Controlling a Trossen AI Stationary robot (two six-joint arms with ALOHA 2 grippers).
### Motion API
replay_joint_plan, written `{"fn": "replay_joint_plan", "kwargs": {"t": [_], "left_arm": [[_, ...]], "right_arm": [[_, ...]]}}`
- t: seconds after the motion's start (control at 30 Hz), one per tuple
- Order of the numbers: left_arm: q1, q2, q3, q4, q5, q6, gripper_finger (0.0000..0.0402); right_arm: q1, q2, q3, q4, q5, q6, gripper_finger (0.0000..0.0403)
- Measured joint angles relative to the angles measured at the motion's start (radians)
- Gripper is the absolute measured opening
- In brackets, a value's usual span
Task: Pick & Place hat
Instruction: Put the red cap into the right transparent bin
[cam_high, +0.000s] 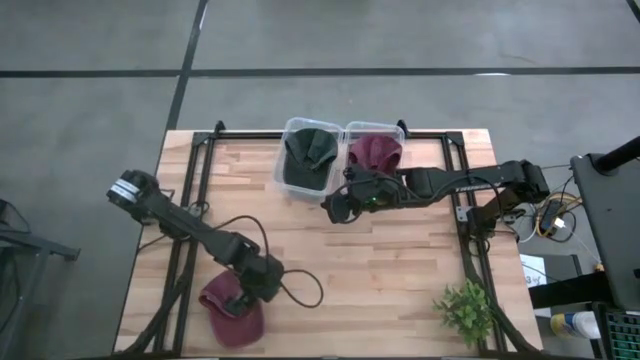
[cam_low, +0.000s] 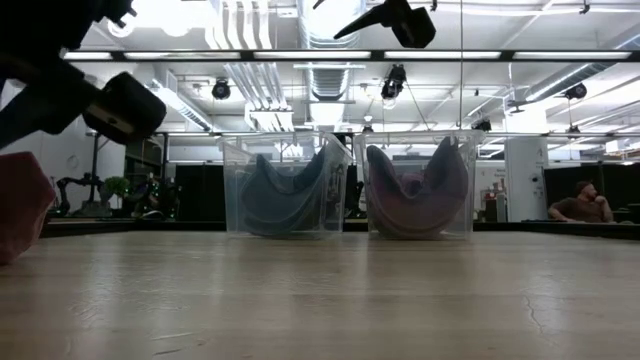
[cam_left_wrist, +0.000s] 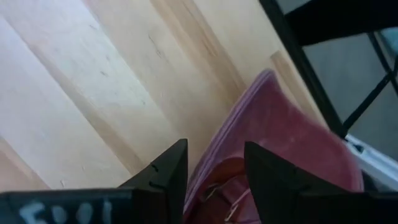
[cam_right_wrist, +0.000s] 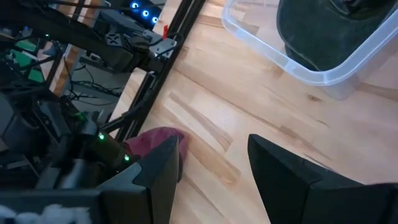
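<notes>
A maroon hat (cam_high: 232, 312) lies on the wooden table near its near-left corner; in the low view the hat (cam_low: 18, 205) shows at the left edge. My left gripper (cam_high: 250, 290) hangs over its far-right side, open, and the left wrist view shows the fingers either side of the hat's rim (cam_left_wrist: 249, 118). My right gripper (cam_high: 335, 208) is open and holds nothing (cam_right_wrist: 214, 174); it hovers mid-table, just in front of two clear bins. The left bin (cam_high: 308, 155) holds a dark green hat, the right bin (cam_high: 373, 152) a maroon one. My left gripper (cam_left_wrist: 214, 180) comes at the maroon hat from above, slanting, with one finger (cam_left_wrist: 165, 174) outside the rim and the other (cam_left_wrist: 270, 177) over the crown side. Whether either finger touches the fabric cannot be told. The hat rests on the table.
A small green plant (cam_high: 465, 310) stands near the table's near-right corner. Black frame rails (cam_high: 470, 210) run along the left and right sides. The two bins (cam_low: 345, 185) sit at the far edge. Bare wood (cam_high: 380, 280) lies between hat and plant. A person (cam_low: 580, 205) sits far behind.
</notes>
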Motion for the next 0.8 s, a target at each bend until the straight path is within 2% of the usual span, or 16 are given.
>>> {"fn": "replay_joint_plan", "kwargs": {"t": [0.37,0.5,0.63,0.8], "left_arm": [[0.0,0.061,0.0,-0.027,0.0,0.09,0.0144],[0.0,0.064,0.0,-0.047,-0.001,0.101,0.0103],[0.003,0.057,0.003,-0.046,-0.008,0.074,0.002],[0.013,0.054,0.053,-0.131,-0.031,0.042,0.0008]], "right_arm": [[0.0,0.0,0.0,0.0,0.0,-0.005,0.0187],[0.0,0.0,0.0,-0.001,0.0,-0.011,0.0187],[0.0,0.0,0.0,-0.001,0.0,-0.024,0.0187],[0.0,0.0,0.0,-0.001,-0.001,-0.04,0.0187]]}}
